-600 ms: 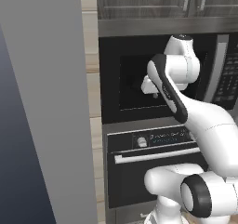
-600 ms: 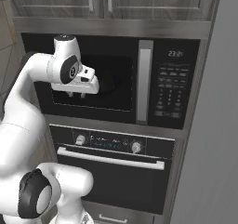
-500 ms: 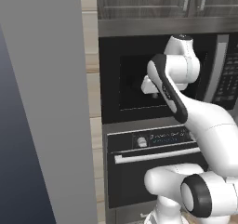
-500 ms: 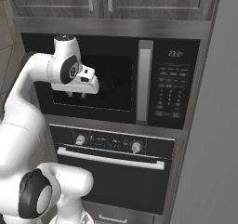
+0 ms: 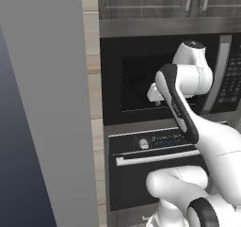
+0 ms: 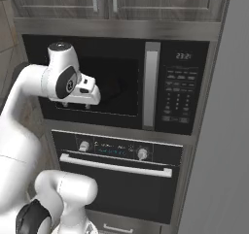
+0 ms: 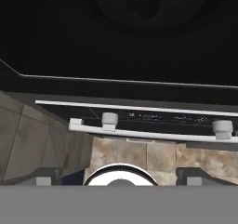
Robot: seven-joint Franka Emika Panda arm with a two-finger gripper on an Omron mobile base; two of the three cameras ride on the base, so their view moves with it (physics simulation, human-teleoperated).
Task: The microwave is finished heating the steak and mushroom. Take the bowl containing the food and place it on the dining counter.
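The black microwave has its dark glass door closed, with a vertical silver handle and a keypad to the right. The microwave also shows behind my arm. My gripper hangs just in front of the door glass, left of the handle, pointing down. Its fingertips stand wide apart, open, with nothing between them. Through the glass, the hand view gives a dim round bowl with a reddish-brown patch, the steak. The mushroom cannot be made out. The dining counter is out of view.
Below the microwave sits a black oven with two knobs and a horizontal silver handle. A tall grey panel stands left of the niche and another to the right. Wooden cabinets are overhead, with tiled floor beneath.
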